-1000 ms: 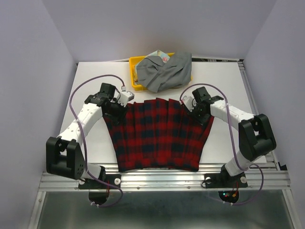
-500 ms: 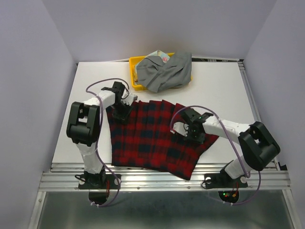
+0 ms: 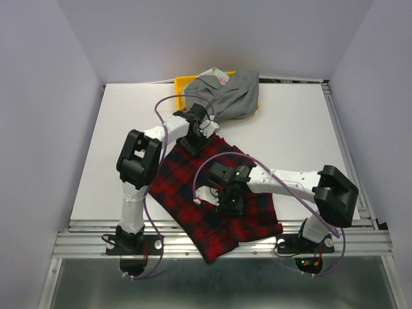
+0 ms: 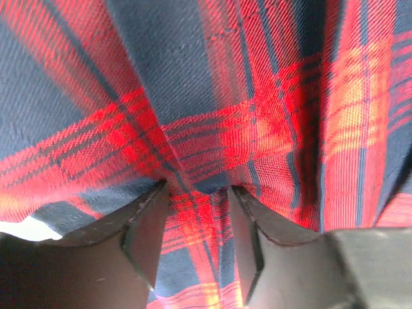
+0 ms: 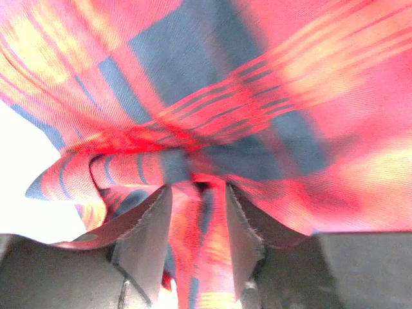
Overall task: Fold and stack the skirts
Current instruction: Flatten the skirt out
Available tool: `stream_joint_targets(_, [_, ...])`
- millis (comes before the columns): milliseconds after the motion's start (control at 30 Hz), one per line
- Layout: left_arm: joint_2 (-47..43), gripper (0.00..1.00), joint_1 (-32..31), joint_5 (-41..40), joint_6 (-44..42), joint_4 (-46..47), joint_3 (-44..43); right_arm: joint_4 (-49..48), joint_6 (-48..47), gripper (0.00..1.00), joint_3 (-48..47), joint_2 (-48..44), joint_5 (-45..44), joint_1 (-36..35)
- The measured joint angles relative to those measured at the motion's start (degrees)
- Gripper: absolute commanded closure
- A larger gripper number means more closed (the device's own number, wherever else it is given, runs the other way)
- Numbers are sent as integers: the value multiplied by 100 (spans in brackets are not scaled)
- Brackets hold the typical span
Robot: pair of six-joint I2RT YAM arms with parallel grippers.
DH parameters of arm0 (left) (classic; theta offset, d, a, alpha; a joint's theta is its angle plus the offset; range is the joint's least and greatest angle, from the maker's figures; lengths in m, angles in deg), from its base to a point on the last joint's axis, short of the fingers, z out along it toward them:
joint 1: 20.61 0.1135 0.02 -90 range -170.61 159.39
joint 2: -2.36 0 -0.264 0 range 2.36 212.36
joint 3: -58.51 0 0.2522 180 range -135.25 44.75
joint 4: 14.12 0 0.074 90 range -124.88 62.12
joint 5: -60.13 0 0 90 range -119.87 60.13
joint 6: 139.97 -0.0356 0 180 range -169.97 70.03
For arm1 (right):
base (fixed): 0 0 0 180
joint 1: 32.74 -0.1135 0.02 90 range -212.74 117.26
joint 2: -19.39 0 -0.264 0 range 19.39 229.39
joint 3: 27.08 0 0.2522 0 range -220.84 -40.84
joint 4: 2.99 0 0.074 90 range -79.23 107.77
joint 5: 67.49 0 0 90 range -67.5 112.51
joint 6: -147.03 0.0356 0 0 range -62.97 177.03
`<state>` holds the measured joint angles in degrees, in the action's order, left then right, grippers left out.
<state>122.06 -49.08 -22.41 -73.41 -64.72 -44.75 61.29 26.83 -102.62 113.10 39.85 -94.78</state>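
Observation:
The red-and-black plaid skirt lies crumpled and turned on the white table, one corner hanging past the near edge. My left gripper is at its far corner, and the left wrist view shows plaid cloth drawn up between the fingers of that gripper. My right gripper is over the middle of the skirt. In the right wrist view a bunched fold is pinched in that gripper. The grey skirt is heaped on the yellow tray, with the floral skirt peeking out behind it.
The yellow tray stands at the back centre of the table. White table surface shows to the right and left of the plaid skirt. Purple cables loop over both arms. A metal rail runs along the near edge.
Both grippers have swung toward the middle, dragging the plaid skirt from a flat spread into a turned, bunched heap. The right gripper came forward and left; the left gripper went right toward the tray.

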Motion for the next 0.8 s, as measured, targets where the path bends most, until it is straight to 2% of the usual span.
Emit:
stream_joint_targets(100, [-103, 36, -208, 85, -26, 190, 127, -31, 26, 57, -339, -302, -46, 249])
stream_joint_targets(300, [-1016, 30, -39, 409, -72, 157, 758, -271, -409, 54, 140, -1665, -533, 2133])
stream_joint_targets(367, [-1473, 30, 125, 507, -52, 63, 778, -295, -522, 54, 247, -1834, -719, 2409])
stream_joint_targets(467, [-2127, 30, 315, 546, -39, -26, 778, -476, -667, 55, 278, -1580, -804, 2400])
stream_joint_targets(567, [-2509, 32, 363, 562, -46, -133, 874, -778, -758, 57, 308, -876, -839, 2365])
stream_joint_targets(667, [-2594, 34, 426, 592, -52, -184, 1290, -1075, -807, 59, 466, 42, -863, 2361])
stream_joint_targets(800, [-2306, 37, 651, 636, -46, -474, 1801, -1119, -896, 59, 492, 188, -866, 2361])
